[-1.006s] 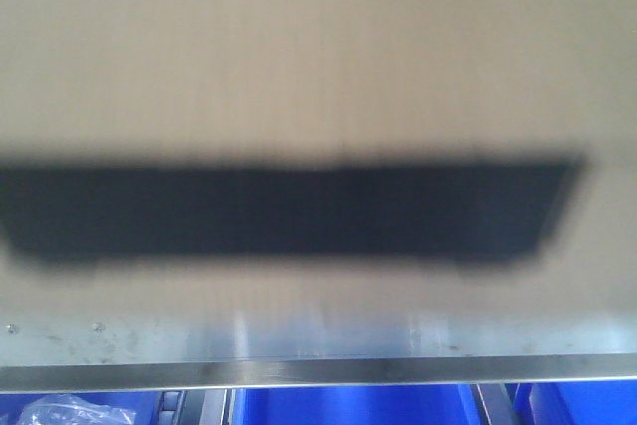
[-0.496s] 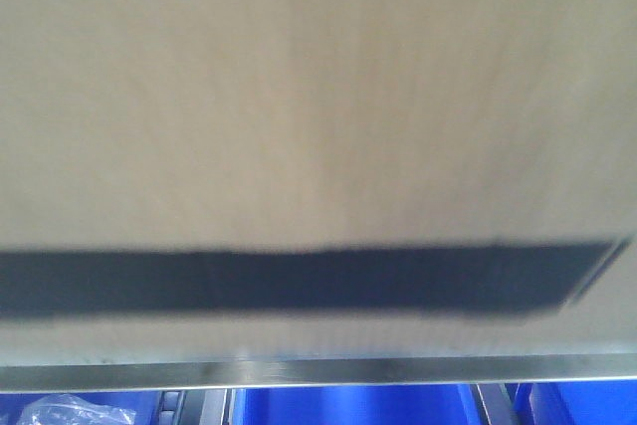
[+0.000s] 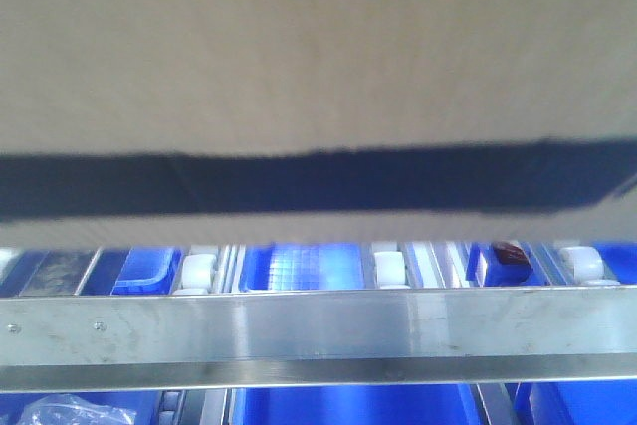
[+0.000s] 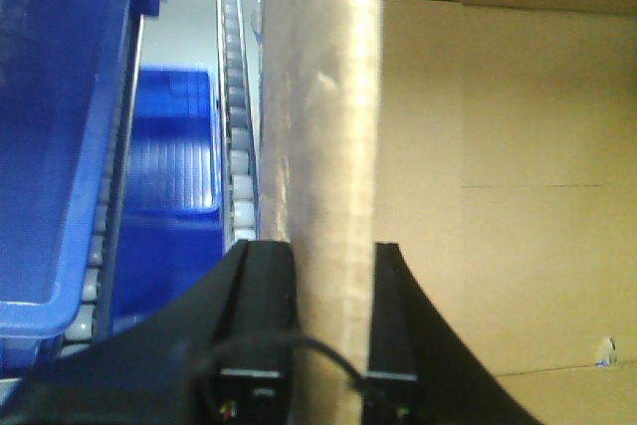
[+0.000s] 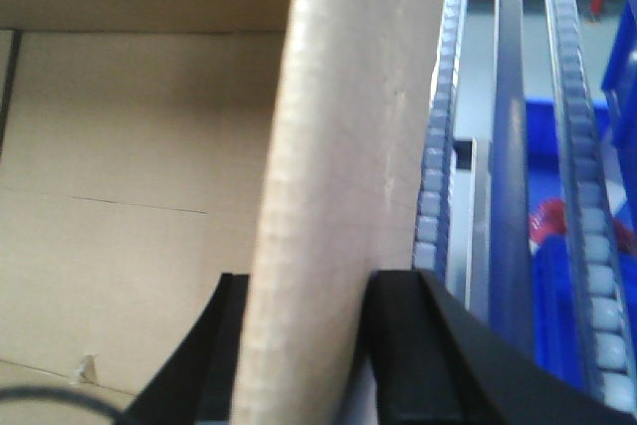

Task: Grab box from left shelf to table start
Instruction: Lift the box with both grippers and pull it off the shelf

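Pinching opposite side walls of the box (image 3: 318, 67), the left hand (image 4: 330, 254) and right hand (image 5: 314, 284) hold it just above the left shelf (image 3: 318, 330), long axis along the shelf's front rail, equally near both

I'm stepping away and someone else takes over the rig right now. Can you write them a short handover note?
Left gripper: shut on one side wall of the box.
Right gripper: shut on the other side wall.
Box: at the shelf, its lower edge showing above the rollers.
The table is not in view.
Done: both grasps.
Left: draw the box clear of the shelf and set it on the table.
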